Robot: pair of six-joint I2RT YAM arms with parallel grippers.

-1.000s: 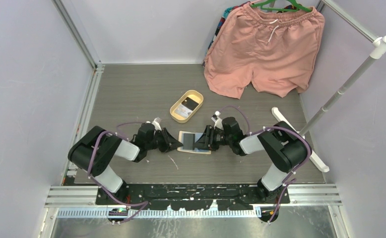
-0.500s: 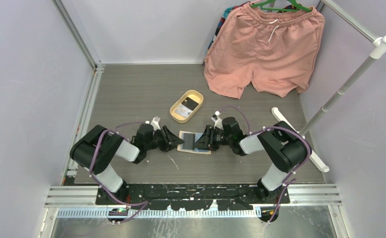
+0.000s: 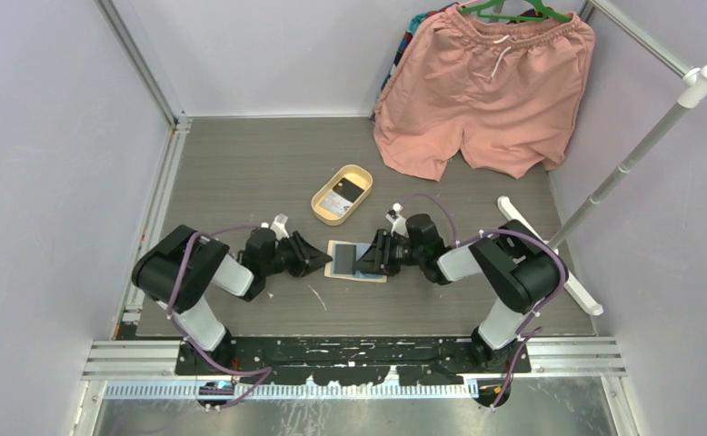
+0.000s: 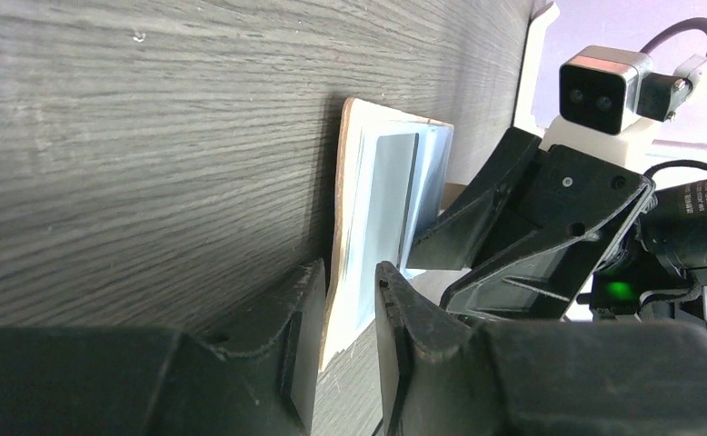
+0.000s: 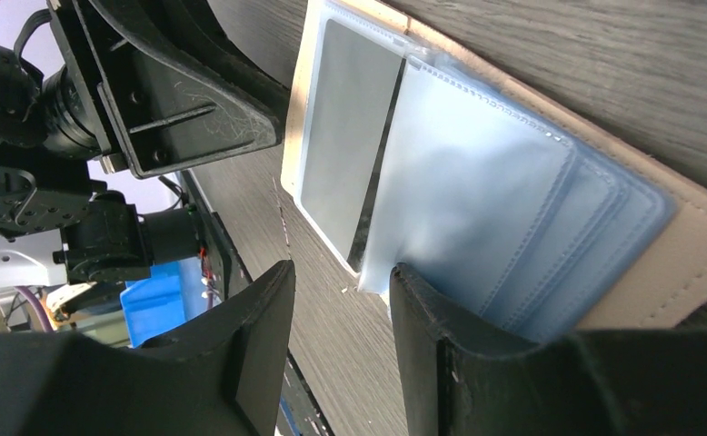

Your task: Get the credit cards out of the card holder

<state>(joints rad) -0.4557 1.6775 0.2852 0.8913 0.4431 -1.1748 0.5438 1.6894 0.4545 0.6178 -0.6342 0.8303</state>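
The left fingers point(image 4: 388, 300) stand only a sliver apart, and the near edge of the card holder point(image 4: 352, 195) fills that gap. Its tan cover is against one finger and a pale blue pocket against the other, and they are still closing on it. Facing them, the right fingers point(image 5: 413, 300) are parted wider. The loose corner of a blue pocket leaf sits in their gap close to one finger, bare worktop point(image 3: 259, 163) shows beside it, and nothing is clamped.

The holder lies open on the worktop between the two sets of fingers, its left edge at the left fingertips and its right half under the right ones. A grey card point(image 5: 350, 127) sits in the clear pocket just ahead of the right fingers.

Beyond both sets of fingers an oval tray point(image 3: 317, 205) holds a dark card point(image 3: 348, 189) with a white part. A strip of bare worktop separates the tray from the holder. Farther on, bare worktop runs back to the pink shorts point(image 3: 486, 91) hanging at the rear. Outside the right arm point(image 3: 513, 268), the white rack foot point(image 3: 550, 256) lies close to the elbow.

The left arm point(image 3: 186, 272) and the right are folded low, with forearms near the worktop and wrists turned inward so the fingers point at each other
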